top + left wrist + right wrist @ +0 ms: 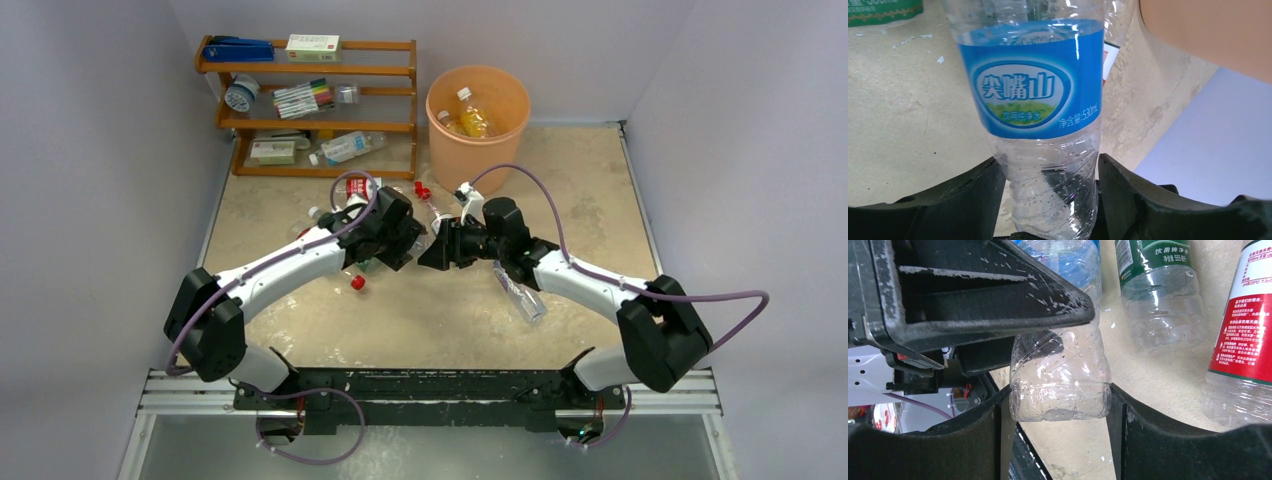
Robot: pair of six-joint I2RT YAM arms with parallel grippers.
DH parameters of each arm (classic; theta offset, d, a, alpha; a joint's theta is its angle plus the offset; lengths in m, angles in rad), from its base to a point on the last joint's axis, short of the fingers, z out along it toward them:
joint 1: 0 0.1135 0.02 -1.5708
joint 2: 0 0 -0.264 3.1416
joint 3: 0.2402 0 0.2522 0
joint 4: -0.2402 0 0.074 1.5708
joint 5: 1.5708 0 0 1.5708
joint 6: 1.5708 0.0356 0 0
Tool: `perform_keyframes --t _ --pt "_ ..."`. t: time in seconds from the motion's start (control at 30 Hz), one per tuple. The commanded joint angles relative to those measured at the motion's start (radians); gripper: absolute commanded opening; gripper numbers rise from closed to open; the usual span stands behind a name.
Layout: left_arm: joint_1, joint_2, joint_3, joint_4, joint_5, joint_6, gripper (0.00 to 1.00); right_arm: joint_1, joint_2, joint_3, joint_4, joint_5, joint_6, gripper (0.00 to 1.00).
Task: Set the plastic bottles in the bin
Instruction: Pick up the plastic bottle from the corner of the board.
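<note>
A clear plastic bottle with a blue label (pixel 1035 80) is held between both grippers at the table's middle. My left gripper (pixel 1048 165) is opening around its lower body, just below the label. My right gripper (pixel 1060 395) has its fingers (pixel 1128 435) against both sides of the bottle's base (pixel 1060 385). In the top view the left gripper (pixel 405 245) and right gripper (pixel 435 250) meet tip to tip and hide this bottle. The orange-peach bin (pixel 480 155) stands at the back and holds a yellow bottle (pixel 470 120). The bin's wall also shows in the left wrist view (pixel 1208 35).
More bottles lie on the table: a red-labelled one (pixel 1248 330), a green-labelled one (pixel 1158 285) and a crushed clear one (pixel 520 295) by the right arm. A wooden shelf (pixel 310 125) at the back left holds marker pens, boxes and one bottle (pixel 350 147). A bottle's red cap (pixel 357 283) shows near the left arm.
</note>
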Motion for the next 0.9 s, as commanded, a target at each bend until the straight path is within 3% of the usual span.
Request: perform_keyframes --t 0.0,0.13,0.27,0.53,0.73,0.87 --pt "-0.017 -0.046 -0.002 0.104 0.007 0.094 0.70 0.008 -0.059 0.005 0.011 -0.017 0.001 0.48" --pt "-0.021 -0.121 -0.042 0.241 -0.003 0.252 0.80 0.008 -0.082 0.013 -0.025 0.001 -0.001 0.46" --pt "-0.034 -0.284 -0.160 0.442 -0.063 0.304 0.89 0.007 -0.105 0.040 -0.067 0.046 -0.009 0.46" --pt "-0.035 -0.466 -0.149 0.342 -0.188 0.419 0.89 -0.030 -0.138 0.150 -0.200 0.113 -0.067 0.46" --pt "-0.036 -0.535 -0.200 0.329 -0.192 0.437 0.90 -0.166 -0.165 0.282 -0.298 0.084 -0.129 0.46" --pt "-0.036 -0.610 -0.305 0.432 -0.165 0.426 0.90 -0.272 -0.162 0.405 -0.366 0.055 -0.172 0.47"
